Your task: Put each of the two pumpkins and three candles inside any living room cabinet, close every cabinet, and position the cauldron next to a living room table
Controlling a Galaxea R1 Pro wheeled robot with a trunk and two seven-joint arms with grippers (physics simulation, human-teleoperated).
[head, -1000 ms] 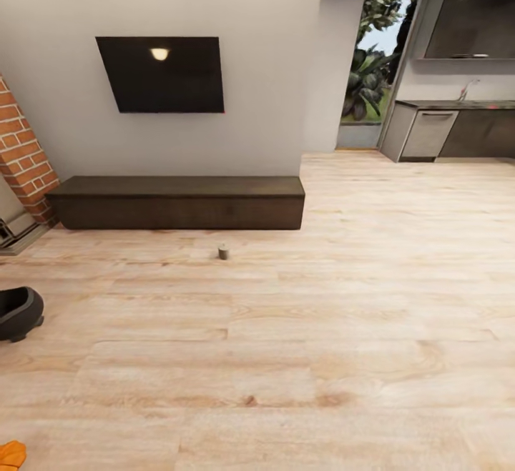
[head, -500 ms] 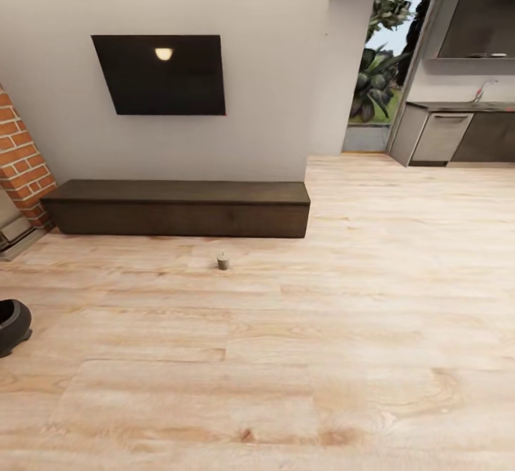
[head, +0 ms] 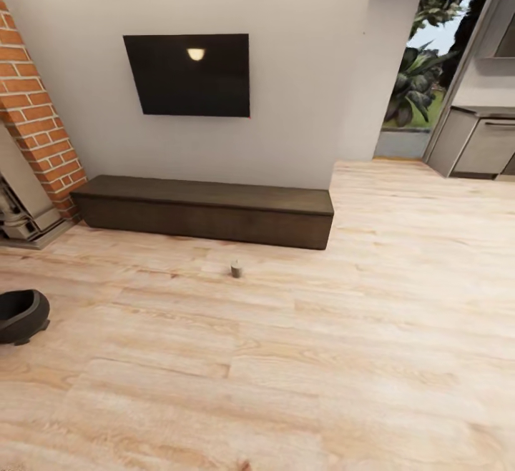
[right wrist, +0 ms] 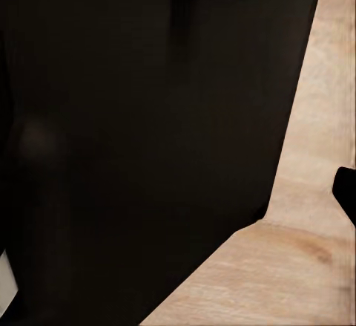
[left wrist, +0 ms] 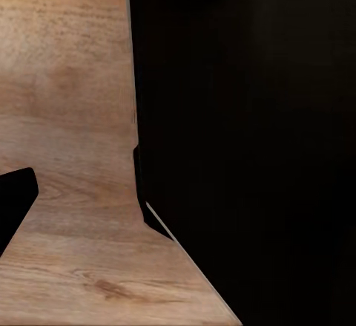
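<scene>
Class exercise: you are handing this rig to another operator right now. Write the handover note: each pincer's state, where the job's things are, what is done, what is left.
Pincers: the wrist views show dark robot body and floor; whether either is open or shut cannot be told.
Things: one candle stands upright on the wood floor, just in front of the cabinet, not touching it. The cauldron sits on the floor at the head view's left edge.
Done: the cabinet's drawer fronts look closed; nothing is seen stowed.
Left: store this candle, find the other candles and both pumpkins, close up, move the cauldron beside a table.
</scene>
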